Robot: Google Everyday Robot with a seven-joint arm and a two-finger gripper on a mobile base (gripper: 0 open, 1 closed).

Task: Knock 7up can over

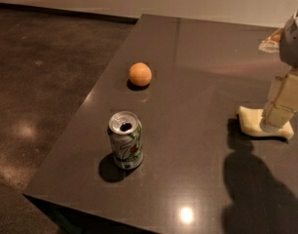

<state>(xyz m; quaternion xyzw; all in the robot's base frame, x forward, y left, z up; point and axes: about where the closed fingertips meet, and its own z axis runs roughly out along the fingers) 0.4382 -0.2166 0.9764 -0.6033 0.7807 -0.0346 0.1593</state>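
Note:
The 7up can (pixel 125 141) stands upright near the front left corner of the dark table (pixel 197 72). It has a white-silver body with green markings, a red spot and an open silver top. My gripper (pixel 279 112), with cream-coloured segments, hangs down from the grey arm at the right edge of the view. It is far to the right of the can and well apart from it, high above the table.
An orange ball (pixel 140 74) sits on the table behind the can. A small packet-like shape at the far right is part of my gripper. The table's left and front edges drop to a dark floor (pixel 37 82).

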